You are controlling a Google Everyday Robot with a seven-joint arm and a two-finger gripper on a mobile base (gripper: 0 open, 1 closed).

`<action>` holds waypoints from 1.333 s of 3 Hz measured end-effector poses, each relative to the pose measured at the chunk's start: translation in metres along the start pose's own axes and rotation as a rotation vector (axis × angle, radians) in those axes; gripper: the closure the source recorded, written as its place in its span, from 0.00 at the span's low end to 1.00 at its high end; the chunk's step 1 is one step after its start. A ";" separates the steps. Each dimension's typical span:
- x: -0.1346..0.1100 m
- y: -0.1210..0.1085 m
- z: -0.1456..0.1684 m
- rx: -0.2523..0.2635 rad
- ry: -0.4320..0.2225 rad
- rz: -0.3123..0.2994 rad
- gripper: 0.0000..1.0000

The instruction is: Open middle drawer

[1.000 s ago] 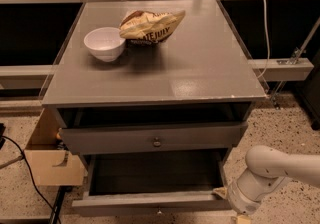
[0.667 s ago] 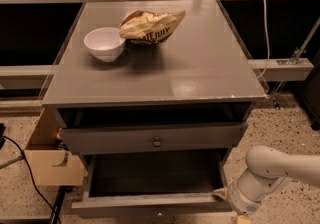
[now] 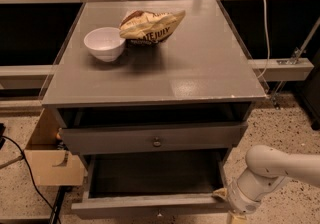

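Middle drawer (image 3: 150,202) pulled out below the top drawer (image 3: 115,139), grey interior exposed. Gripper (image 3: 226,199) at its front corner; open; whether it is closing cannot be told.

You see the middle drawer (image 3: 125,205) pulled out under the upper drawer (image 3: 200,135), its grey inside showing. Your pincer (image 3: 223,197) is at the right end of its front. Near the worktop's (image 3: 200,68) back-left corner, a white bowl (image 3: 104,43) sits just beside a crumpled chip bag (image 3: 150,25).
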State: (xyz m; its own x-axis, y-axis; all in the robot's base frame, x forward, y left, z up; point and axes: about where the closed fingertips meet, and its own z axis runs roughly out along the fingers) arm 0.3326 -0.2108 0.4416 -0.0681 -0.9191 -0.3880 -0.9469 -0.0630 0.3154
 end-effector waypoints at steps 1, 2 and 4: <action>-0.006 -0.004 -0.004 0.007 0.010 -0.009 0.65; -0.007 -0.008 -0.006 0.007 0.012 -0.011 0.90; -0.033 -0.027 -0.024 0.105 0.041 -0.064 1.00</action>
State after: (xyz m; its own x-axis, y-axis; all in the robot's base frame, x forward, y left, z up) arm 0.3679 -0.1883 0.4662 0.0043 -0.9298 -0.3681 -0.9767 -0.0829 0.1979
